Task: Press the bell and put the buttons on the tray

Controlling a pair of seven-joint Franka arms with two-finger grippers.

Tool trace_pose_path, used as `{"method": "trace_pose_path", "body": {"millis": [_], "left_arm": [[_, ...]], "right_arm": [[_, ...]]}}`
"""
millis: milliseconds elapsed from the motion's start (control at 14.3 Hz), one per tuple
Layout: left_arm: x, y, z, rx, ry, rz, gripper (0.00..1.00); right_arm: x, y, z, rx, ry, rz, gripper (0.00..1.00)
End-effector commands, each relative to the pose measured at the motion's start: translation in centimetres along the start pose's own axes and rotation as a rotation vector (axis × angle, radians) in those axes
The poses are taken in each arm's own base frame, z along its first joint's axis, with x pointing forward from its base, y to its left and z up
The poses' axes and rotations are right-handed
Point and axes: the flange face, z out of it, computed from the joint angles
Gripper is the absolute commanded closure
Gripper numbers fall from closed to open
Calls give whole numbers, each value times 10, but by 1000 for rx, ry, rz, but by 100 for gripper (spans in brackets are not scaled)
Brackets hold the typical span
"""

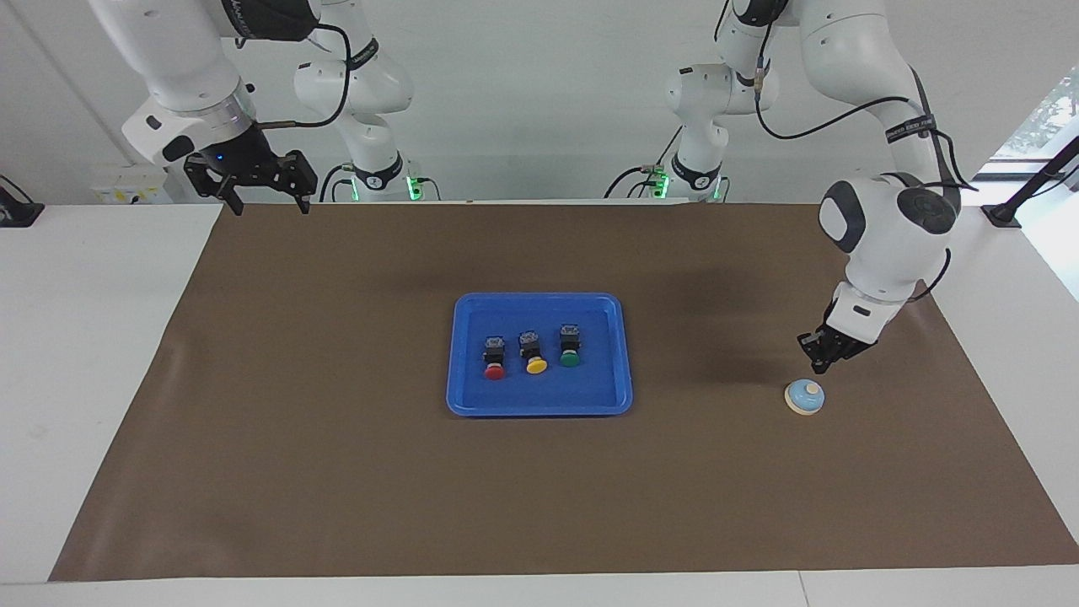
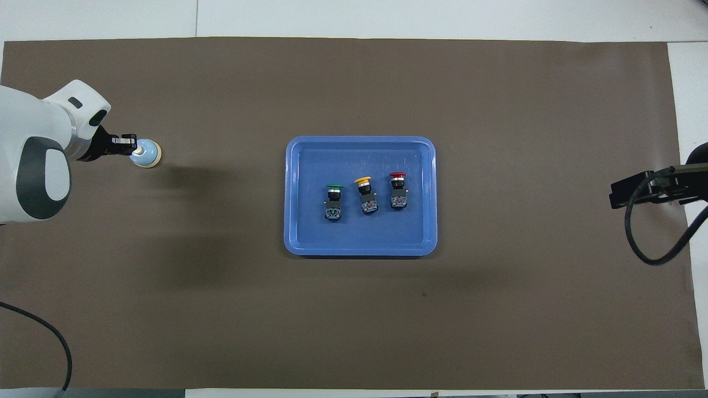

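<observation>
The light-blue bell [image 1: 805,397] stands on the brown mat toward the left arm's end of the table; it also shows in the overhead view [image 2: 147,154]. My left gripper [image 1: 816,365] hangs just above the bell, fingers together, with a small gap to the knob; in the overhead view the left gripper [image 2: 128,145] overlaps the bell's edge. The blue tray [image 1: 539,406] lies mid-table and holds the red button [image 1: 495,360], the yellow button [image 1: 534,354] and the green button [image 1: 570,347], all lying on their sides. My right gripper [image 1: 263,201] waits open over the mat's edge nearest the robots.
A brown mat [image 1: 337,472] covers most of the white table [image 1: 93,337]. The right arm's black cable [image 2: 644,243] loops over the mat's edge at its end. The tray also shows in the overhead view [image 2: 359,250].
</observation>
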Motion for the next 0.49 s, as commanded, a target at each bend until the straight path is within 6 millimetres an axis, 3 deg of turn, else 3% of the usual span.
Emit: {"method": "trace_pose_path", "body": {"millis": [0, 420], "left_arm": [[23, -3, 5, 4, 13, -7, 100], [27, -7, 16, 10, 9, -8, 100]], "right_arm": [[-2, 3, -1, -10, -2, -10, 0], [-2, 3, -1, -10, -4, -10, 0]]}}
